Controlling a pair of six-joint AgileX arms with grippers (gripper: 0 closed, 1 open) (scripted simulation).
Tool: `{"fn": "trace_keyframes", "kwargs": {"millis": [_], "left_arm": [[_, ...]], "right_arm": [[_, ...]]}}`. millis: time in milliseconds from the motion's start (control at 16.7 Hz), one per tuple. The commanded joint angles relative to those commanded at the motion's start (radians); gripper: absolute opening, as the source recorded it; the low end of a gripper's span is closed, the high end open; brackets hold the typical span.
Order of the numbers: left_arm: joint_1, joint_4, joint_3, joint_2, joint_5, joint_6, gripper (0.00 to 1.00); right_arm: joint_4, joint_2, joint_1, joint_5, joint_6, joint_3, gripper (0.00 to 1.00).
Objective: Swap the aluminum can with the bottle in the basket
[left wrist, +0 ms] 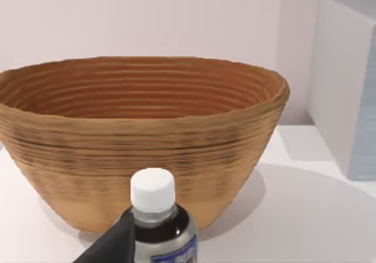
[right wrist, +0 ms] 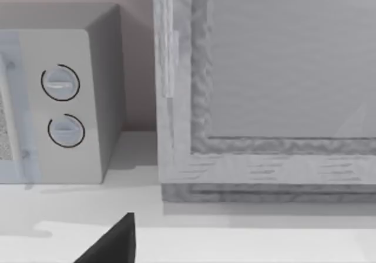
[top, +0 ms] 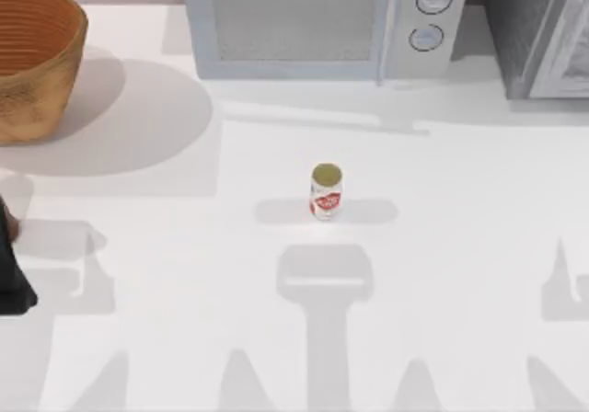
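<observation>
The aluminum can [top: 326,191], white with a red label and a dull gold top, stands upright in the middle of the table with nothing near it. The wicker basket [top: 37,58] sits at the back left; its ribbed inside [left wrist: 141,90] looks bare as far as I can see in. At the table's left edge my left gripper [top: 11,279] is open by the bottle [left wrist: 160,228], dark with a white cap. It stands upright outside the basket, in front of its wall. A black finger [left wrist: 111,245] is beside the bottle. A black part of my right gripper [right wrist: 114,244] faces the back right corner.
A microwave [top: 322,21] with two dials stands along the back edge. A grey cabinet [top: 538,30] fills the back right corner. Open table lies all around the can and between it and the basket.
</observation>
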Motion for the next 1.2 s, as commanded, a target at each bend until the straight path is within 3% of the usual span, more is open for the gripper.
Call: {"fn": "trace_keyframes", "kwargs": {"millis": [300, 900, 1200], "left_arm": [[0.066, 0.284, 0.012, 0.33, 0.07, 0.018, 1.0], [0.223, 1.038, 0.056, 1.22, 0.269, 0.067, 1.0], [0.287, 1.302, 0.067, 1.549, 0.332, 0.082, 1.0]], "right_arm": [[0.0, 0.0, 0.0, 0.0, 0.0, 0.0, 1.0], [0.0, 0.0, 0.0, 0.0, 0.0, 0.0, 1.0], [0.0, 0.0, 0.0, 0.0, 0.0, 0.0, 1.0]]}}
